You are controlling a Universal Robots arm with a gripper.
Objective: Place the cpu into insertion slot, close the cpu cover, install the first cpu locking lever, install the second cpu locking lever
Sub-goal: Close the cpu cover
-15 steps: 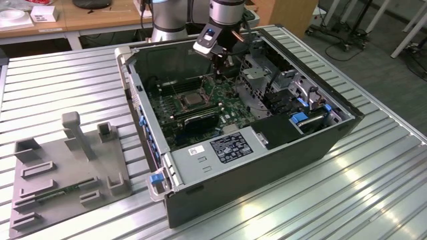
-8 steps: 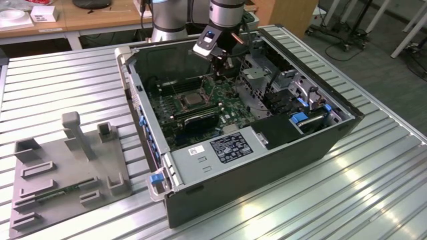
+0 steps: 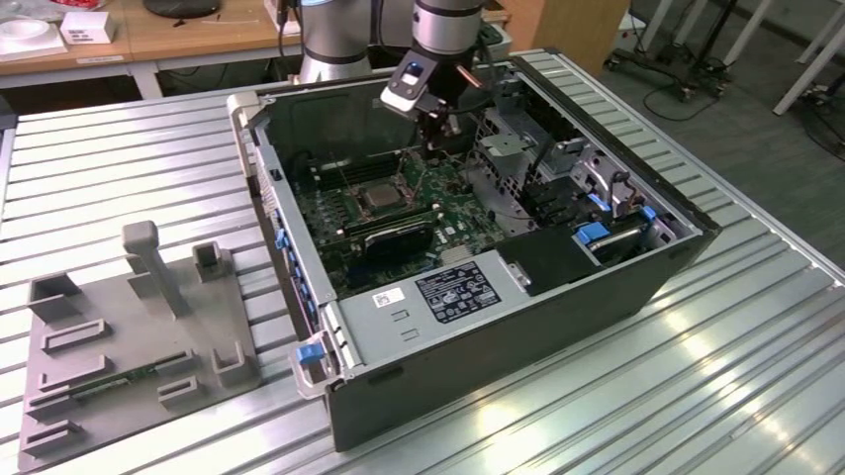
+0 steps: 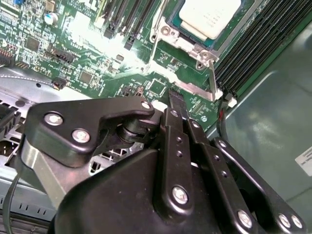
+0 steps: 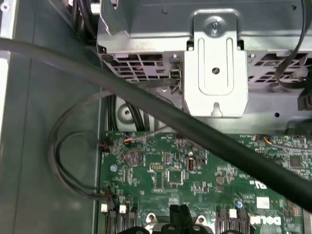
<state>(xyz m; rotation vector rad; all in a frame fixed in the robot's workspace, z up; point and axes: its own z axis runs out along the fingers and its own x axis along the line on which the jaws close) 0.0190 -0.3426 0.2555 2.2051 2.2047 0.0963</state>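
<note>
At top centre of the exterior view, the end effector (image 3: 444,129) is seen pinched closed and empty, so the cpu (image 4: 209,17) could get scraped if it's lowered crooked.

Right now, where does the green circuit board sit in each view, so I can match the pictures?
Exterior view: the green circuit board lies inside the open black computer case, with the black robot hand over it.
Second wrist view: the board spreads beyond the hand, around the small square silver-topped cpu.
First wrist view: the board lies beside the silver metal bracket, past the hand.
Shared landmark: the hand.
</note>
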